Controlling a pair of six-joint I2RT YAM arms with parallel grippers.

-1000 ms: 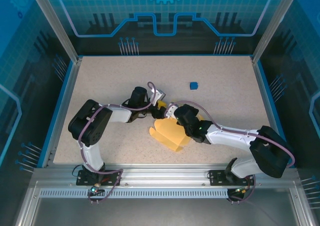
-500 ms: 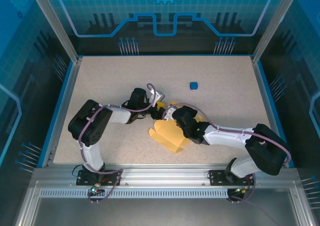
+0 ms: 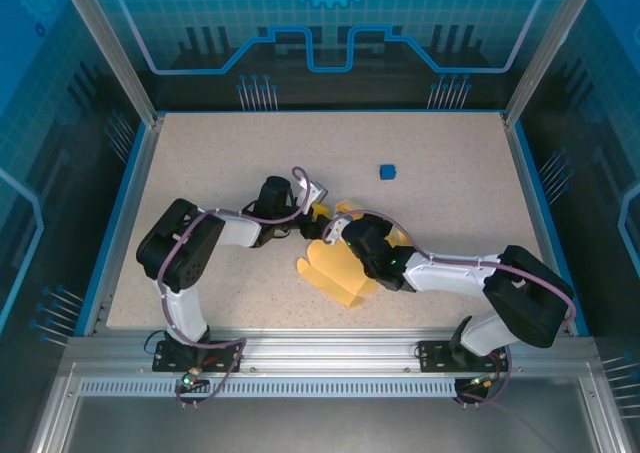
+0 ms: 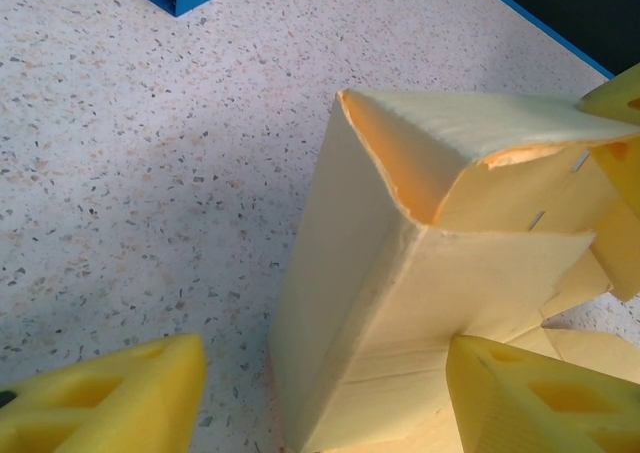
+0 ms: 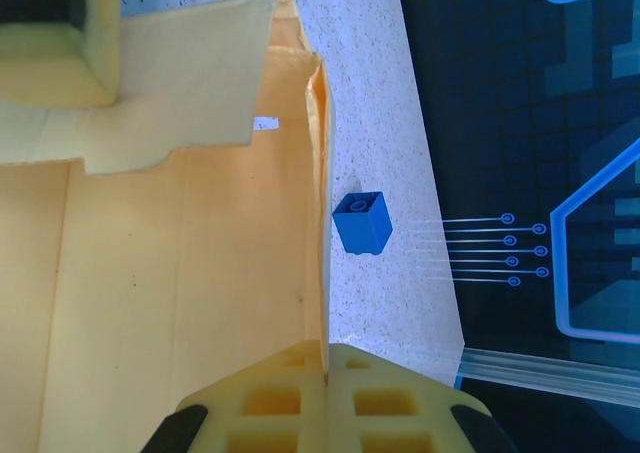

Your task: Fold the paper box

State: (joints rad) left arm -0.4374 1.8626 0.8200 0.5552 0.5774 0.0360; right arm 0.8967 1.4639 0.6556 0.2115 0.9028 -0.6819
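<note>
box location: paper box (image 3: 345,273) lies mid-counter (image 3: 220,153), slightly toward the near edge. Most of it is a flat sheet, with its far part raised between the two pincers.
top view: both arms converge on the box's far edge. The pincers crowd together there, so their jaw gaps are hard to read.
left wrist view: left pincer (image 4: 320,398) stands wide, its pads on either side of an upright folded corner of the box. One pad (image 4: 100,398) is clear of the card. The other sits by the flat flaps, contact unclear. No grip visible.
right wrist view: right pincer (image 5: 325,358) is closed, pads pressed together on the edge of an upright box wall, and the thin card runs into the seam between them. A yellow pad of the other pincer overlaps a flap at top left.
around: blue cube (image 3: 387,171) is on the counter beyond the box, apart from it.
in the way: right forearm (image 3: 450,270) crosses the box's right side in the top view.
edges and room: the box is well clear of the blue rim (image 3: 125,213). There is open counter to the far side and to the left.
</note>
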